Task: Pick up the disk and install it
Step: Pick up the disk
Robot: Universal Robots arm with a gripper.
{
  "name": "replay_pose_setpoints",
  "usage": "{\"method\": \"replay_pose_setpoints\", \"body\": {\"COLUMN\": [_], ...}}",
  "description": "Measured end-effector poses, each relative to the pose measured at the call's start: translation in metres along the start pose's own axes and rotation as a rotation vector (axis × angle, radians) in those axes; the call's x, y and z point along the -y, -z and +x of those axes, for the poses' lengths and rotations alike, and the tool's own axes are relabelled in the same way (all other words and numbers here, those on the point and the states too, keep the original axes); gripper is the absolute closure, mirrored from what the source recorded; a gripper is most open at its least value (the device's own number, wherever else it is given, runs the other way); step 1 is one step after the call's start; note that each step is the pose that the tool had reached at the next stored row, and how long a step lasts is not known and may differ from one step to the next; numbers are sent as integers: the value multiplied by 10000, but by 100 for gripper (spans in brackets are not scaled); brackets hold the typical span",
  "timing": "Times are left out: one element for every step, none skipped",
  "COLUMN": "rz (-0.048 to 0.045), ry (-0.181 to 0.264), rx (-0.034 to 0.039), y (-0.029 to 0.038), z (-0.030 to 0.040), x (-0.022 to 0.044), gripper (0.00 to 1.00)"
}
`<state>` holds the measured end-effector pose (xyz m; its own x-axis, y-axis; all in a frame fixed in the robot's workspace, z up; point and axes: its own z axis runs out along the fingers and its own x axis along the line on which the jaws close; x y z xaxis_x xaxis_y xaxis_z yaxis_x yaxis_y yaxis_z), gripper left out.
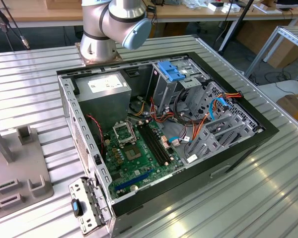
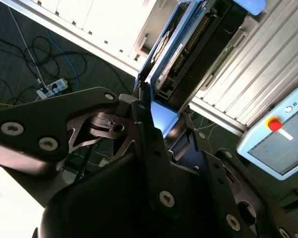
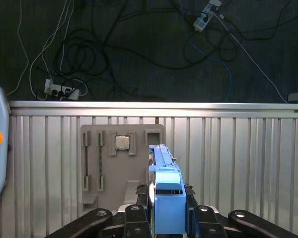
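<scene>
In both wrist views my gripper (image 3: 167, 210) is shut on the disk (image 3: 165, 171), a flat dark drive framed by bright blue rails. It stands on edge between the two black fingers (image 3: 139, 210). The second wrist view shows the disk (image 2: 186, 54) from its side, its dark underside and blue rail reaching out past my gripper (image 2: 166, 121). The disk hangs in the air above the ribbed metal table (image 3: 228, 158). In the exterior view the open computer case (image 1: 238, 144) lies on the table with its drive cage (image 1: 188, 94) at the back, and the arm's base (image 1: 97, 44) stands behind it.
A light-blue latch plate (image 1: 170, 72) tops the drive cage. A grey fixture block (image 3: 119, 163) holding a small chip lies below the disk and shows again at the exterior view's left (image 1: 15, 173). A teach pendant (image 2: 278, 134) rests at the table edge. Cables (image 3: 114, 44) cover the floor beyond.
</scene>
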<state>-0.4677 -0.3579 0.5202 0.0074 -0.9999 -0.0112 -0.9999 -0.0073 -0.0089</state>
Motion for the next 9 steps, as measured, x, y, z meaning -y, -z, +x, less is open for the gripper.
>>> {"method": "replay_pose_setpoints", "body": {"rz": [0, 0, 0, 0, 0, 0, -3, 0, -1], "ry": [0, 0, 0, 0, 0, 0, 0, 0, 0], "rx": [0, 0, 0, 0, 0, 0, -1, 0, -1], "y": [1, 1, 1, 2, 2, 2, 6, 24, 50], "z": [0, 0, 0, 0, 0, 0, 0, 0, -1], "x": [0, 0, 0, 0, 0, 0, 0, 0, 0], "gripper": [63, 63, 63, 63, 63, 63, 63, 63, 63]}}
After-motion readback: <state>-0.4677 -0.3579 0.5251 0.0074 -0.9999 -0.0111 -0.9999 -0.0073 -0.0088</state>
